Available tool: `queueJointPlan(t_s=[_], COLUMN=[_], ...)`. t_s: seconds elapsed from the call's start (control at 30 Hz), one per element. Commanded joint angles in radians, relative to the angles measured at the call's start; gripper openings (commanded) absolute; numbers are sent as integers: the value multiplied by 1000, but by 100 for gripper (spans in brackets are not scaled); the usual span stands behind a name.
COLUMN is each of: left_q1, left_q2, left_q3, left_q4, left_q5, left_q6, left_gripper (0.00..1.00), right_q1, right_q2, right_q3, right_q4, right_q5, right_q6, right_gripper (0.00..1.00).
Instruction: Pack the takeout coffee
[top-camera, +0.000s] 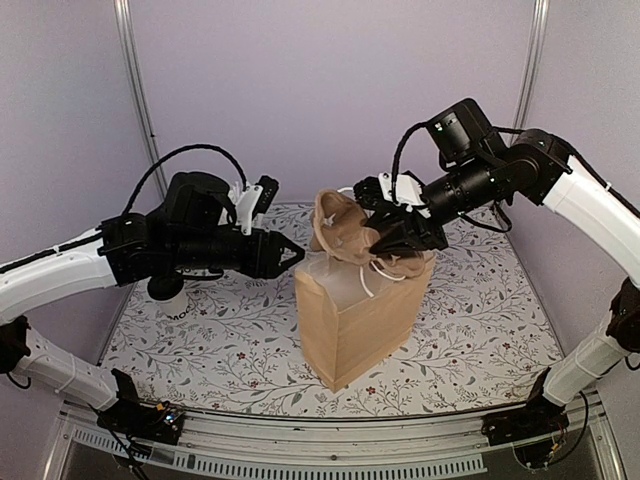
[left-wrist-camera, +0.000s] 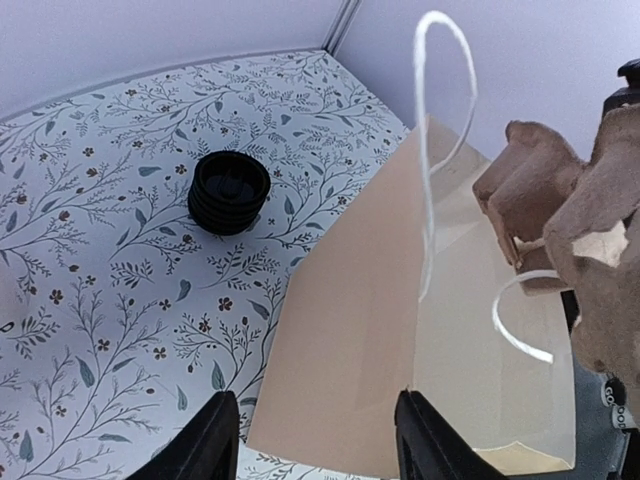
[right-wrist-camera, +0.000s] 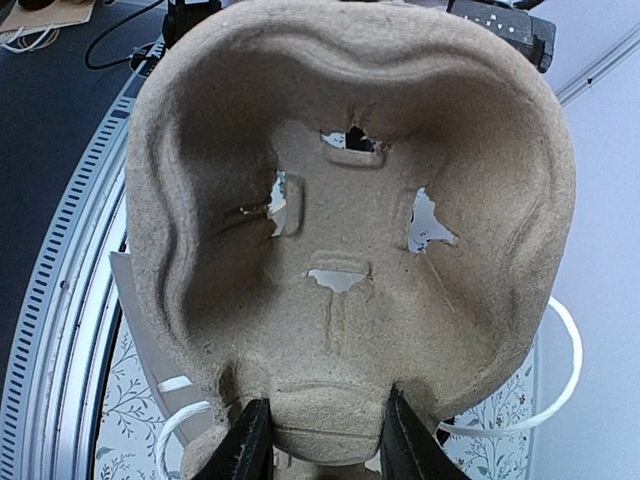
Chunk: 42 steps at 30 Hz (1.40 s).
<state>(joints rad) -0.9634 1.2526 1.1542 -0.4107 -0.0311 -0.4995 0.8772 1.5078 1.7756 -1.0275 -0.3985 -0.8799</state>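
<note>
The takeout coffee (top-camera: 174, 303), a white cup with dark print and a black lid, stands at the left of the table, partly hidden under my left arm. A brown paper bag (top-camera: 360, 310) stands open in the middle and also shows in the left wrist view (left-wrist-camera: 400, 330). My right gripper (top-camera: 400, 238) is shut on a moulded pulp cup carrier (top-camera: 343, 225) and holds it tilted over the bag's mouth. In the right wrist view the carrier (right-wrist-camera: 350, 200) fills the frame above that gripper (right-wrist-camera: 325, 440). My left gripper (top-camera: 292, 256) is open and empty beside the bag's upper left edge; in its own view (left-wrist-camera: 320, 440) the bag's near corner lies between the fingers.
A stack of black lids (left-wrist-camera: 229, 190) sits on the floral tablecloth (left-wrist-camera: 100, 250) beyond the bag. The bag's white string handles (left-wrist-camera: 440, 100) stick up at its mouth. Walls close the back and both sides.
</note>
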Motion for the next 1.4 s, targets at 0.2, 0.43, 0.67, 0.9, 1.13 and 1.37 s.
queueJointPlan(t_s=[0.2,0.43,0.67,0.9,1.13,1.37], left_q1=[-3,-78,-129,-180,-197,-212], left_q2=[-5,-91,-89,46,133,216], left_q3=[-51,-121,-257,-180,-136,-57], left_q4=[161,364,654,661,697,674], left_q5=[83,51,85,11,-41,-1], left_q6=[-29,71,71,98,109,144], left_gripper=[55,53,45,60,69,68], right_q1=[5,3,1,-12,-20,-28], right_q2=[7,-23,-29,-42,-53,-55], right_q3=[22,45,21,26,10,7], right_q4=[56,98,122,135,135,139], right_q5=[124,162,181,188,185,192], right_q6=[57,96,112,123,130,134], right_gripper=[35,35,35,35,35,35])
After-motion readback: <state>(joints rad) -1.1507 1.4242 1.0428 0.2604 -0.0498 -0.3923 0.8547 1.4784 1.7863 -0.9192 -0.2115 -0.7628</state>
